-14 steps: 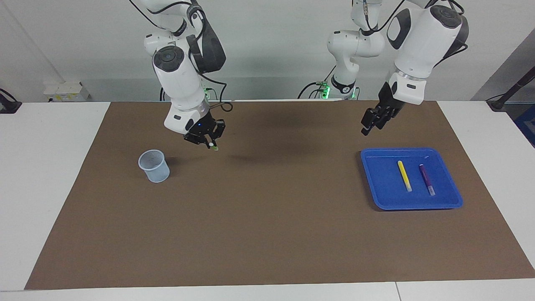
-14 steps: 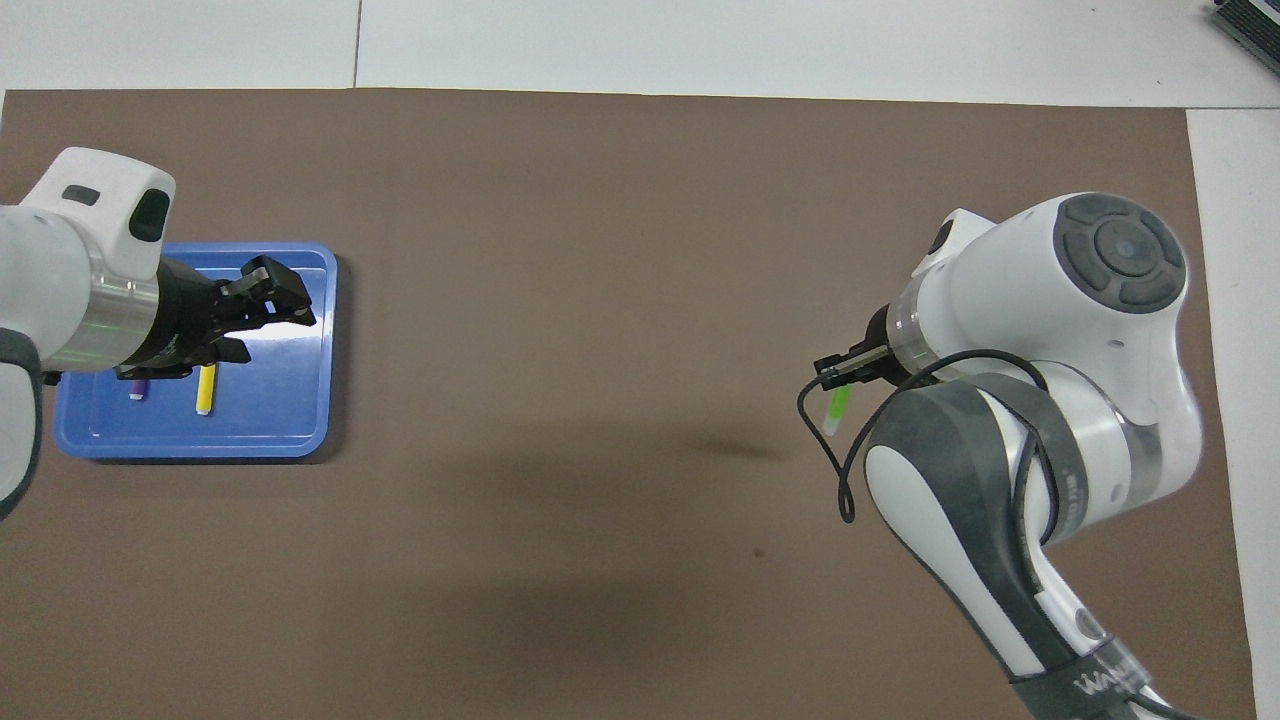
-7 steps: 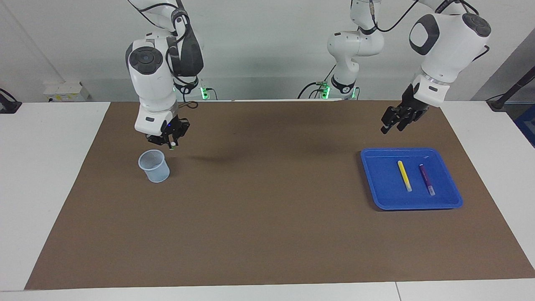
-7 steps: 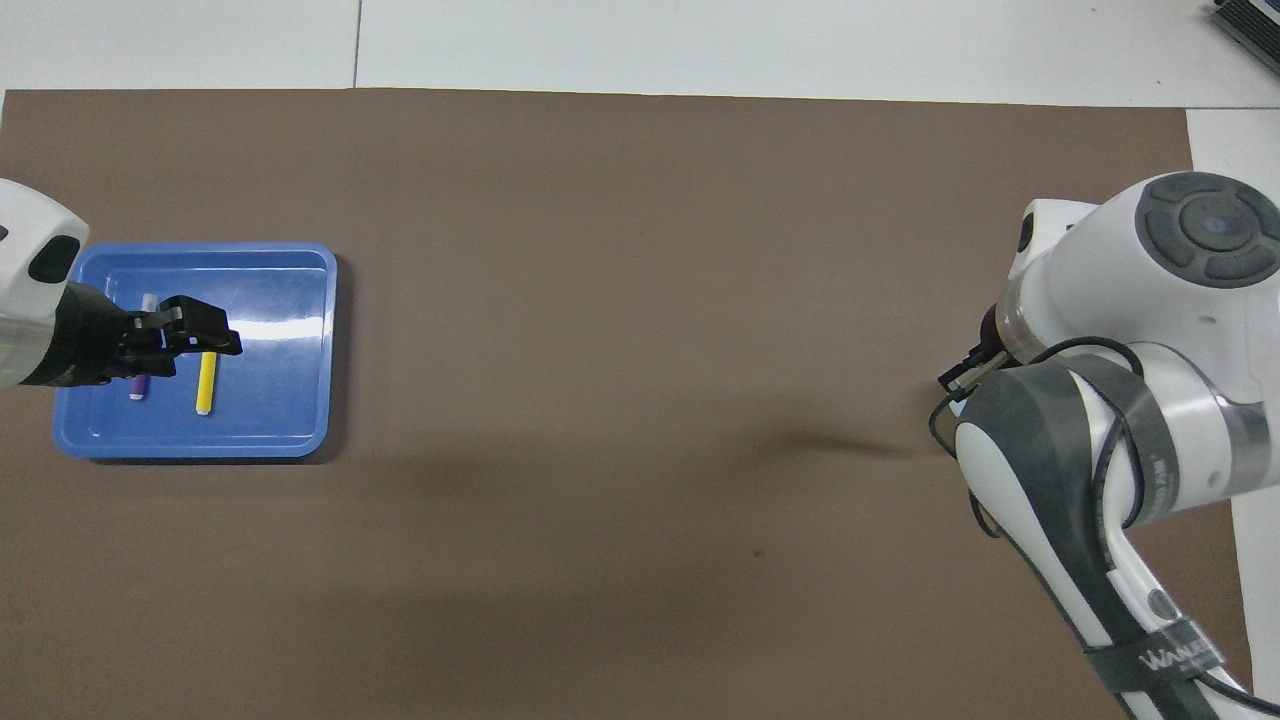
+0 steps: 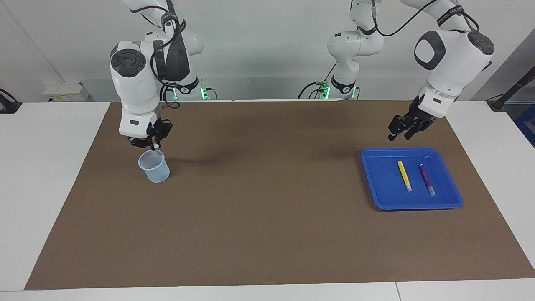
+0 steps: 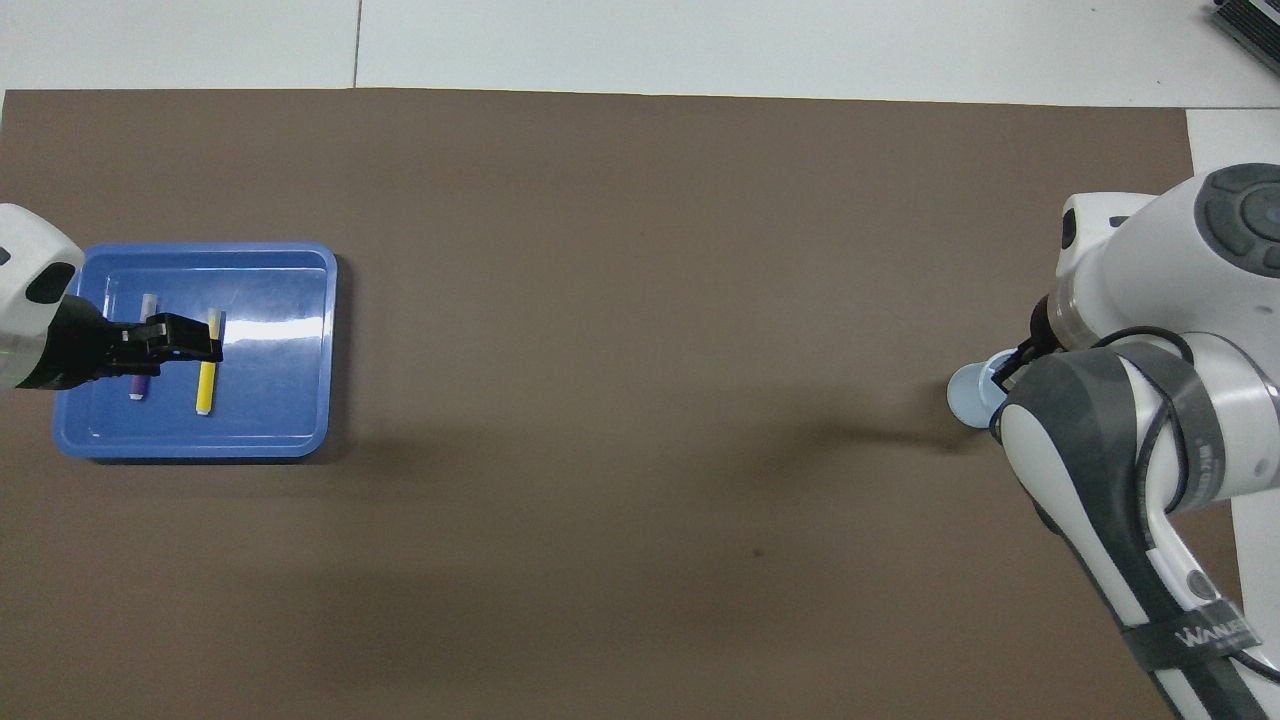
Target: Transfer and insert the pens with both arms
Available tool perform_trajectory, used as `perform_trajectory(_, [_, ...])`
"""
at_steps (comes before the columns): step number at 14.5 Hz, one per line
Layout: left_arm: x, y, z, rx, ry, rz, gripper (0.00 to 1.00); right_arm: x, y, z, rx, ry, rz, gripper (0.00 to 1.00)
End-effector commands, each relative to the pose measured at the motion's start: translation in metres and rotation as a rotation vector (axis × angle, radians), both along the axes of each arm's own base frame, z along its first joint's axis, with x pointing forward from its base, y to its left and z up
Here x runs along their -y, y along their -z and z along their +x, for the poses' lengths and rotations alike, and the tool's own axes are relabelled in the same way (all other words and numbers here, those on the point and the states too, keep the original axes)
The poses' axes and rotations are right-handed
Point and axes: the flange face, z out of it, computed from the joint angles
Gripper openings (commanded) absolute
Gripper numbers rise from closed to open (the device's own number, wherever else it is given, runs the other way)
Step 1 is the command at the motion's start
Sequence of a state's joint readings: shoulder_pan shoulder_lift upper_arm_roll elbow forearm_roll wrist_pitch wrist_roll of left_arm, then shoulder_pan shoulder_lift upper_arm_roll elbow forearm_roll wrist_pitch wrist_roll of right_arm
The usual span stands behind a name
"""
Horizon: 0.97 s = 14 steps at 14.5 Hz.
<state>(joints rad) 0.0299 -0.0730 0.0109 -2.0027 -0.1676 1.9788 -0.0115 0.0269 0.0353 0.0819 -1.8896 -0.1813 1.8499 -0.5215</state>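
My right gripper (image 5: pixel 153 145) hangs just above the mouth of a pale translucent cup (image 5: pixel 154 169) at the right arm's end of the brown mat. It is shut on the green pen (image 5: pixel 155 146), of which only the whitish tip shows below the fingers. The overhead view shows much of the cup (image 6: pixel 968 395) beside the right arm's wrist. A yellow pen (image 5: pixel 404 175) and a purple pen (image 5: pixel 426 179) lie side by side in the blue tray (image 5: pixel 376 184). My left gripper (image 5: pixel 399 134) hovers open and empty over the middle of the tray, above the yellow pen (image 6: pixel 206 385) as seen from overhead.
The brown mat (image 5: pixel 267 217) covers most of the white table. The green-lit bases of my two arms stand at the robots' edge of the table. A white box (image 5: pixel 62 91) sits by the wall at the right arm's end.
My right gripper has carried the green pen sideways from over the open mat to above the cup. My left gripper has moved sideways toward the left arm's end of the table and sunk a little.
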Motion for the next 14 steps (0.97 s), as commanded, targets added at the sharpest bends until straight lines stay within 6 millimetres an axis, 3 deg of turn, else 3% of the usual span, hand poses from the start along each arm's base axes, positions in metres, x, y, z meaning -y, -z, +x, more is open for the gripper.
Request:
perform_trajectory(1, [-0.013, 0.021, 0.012, 0.029, 0.007, -0.002, 0.66, 0.009, 0.008, 0.000, 0.032, -0.044, -0.007, 0.00])
perform_trajectory(5, [-0.035, 0.052, 0.028, 0.062, 0.038, 0.015, 0.66, 0.012, 0.021, 0.000, 0.062, -0.050, 0.000, 0.00])
perform_trajectory(10, [-0.048, 0.090, 0.046, 0.088, 0.058, 0.034, 0.65, 0.022, 0.042, -0.005, 0.079, -0.041, 0.010, 0.00])
perform_trajectory(11, [-0.051, 0.097, 0.049, 0.093, 0.065, 0.039, 0.65, 0.022, 0.044, -0.008, 0.079, -0.038, 0.011, 0.16])
perform_trajectory(13, [-0.059, 0.109, 0.054, 0.102, 0.074, 0.046, 0.65, 0.023, 0.047, -0.010, 0.075, -0.031, 0.012, 0.61])
perform_trajectory(14, [-0.064, 0.116, 0.055, 0.102, 0.081, 0.050, 0.65, 0.028, 0.047, -0.010, 0.072, -0.025, 0.011, 0.76])
